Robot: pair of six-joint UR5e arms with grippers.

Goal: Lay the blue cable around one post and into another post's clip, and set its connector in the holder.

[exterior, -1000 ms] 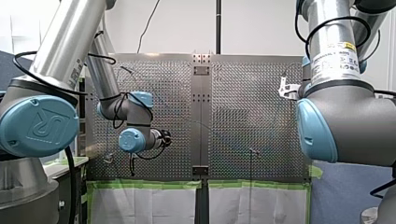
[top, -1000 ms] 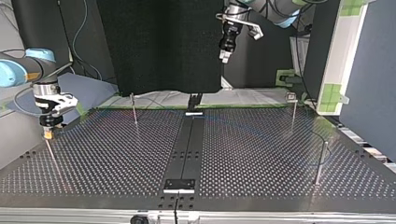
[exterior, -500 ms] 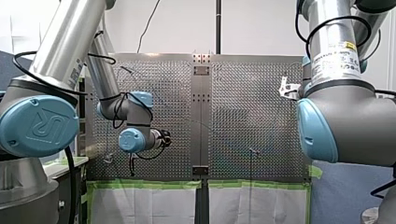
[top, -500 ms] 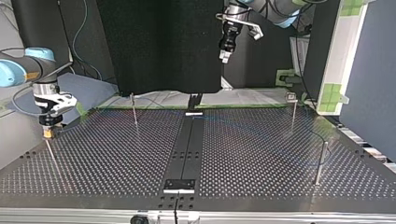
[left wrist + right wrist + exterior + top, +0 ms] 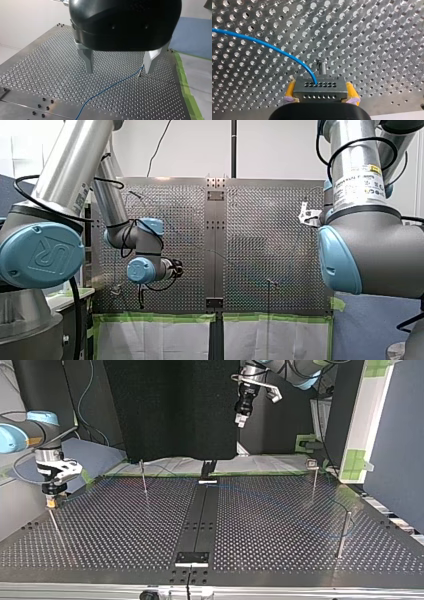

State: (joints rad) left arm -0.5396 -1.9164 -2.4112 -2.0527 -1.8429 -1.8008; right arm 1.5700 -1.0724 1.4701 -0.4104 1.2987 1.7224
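Gripping the grey connector (image 5: 319, 88) squarely between the yellow pads (image 5: 290, 90) of my right gripper (image 5: 320, 93), low over the perforated table (image 5: 374, 37) and just short of a thin upright post (image 5: 321, 67). Trailing out of the connector's face, the blue cable (image 5: 274, 48), arcing away and then lying loose across the table, running on beneath my left gripper (image 5: 119, 71). Hanging well above the table there, metal fingers (image 5: 88, 60) spread wide, with nothing between them.

Judged light and limp, with little spring of its own. Likely to sag and slide rather than keep a bend, and to slip through smooth metal unless pinched firmly. Best steered by the rigid connector, the one hard part on offer. For shaping a turn, better pinched on the bare run close to whichever post is being rounded, and without kinking.

Counted: one cable, one connector, two grippers. Also counted, four thin posts (image 5: 144, 477) standing well apart in the top view. Clip and holder not made out with any certainty.
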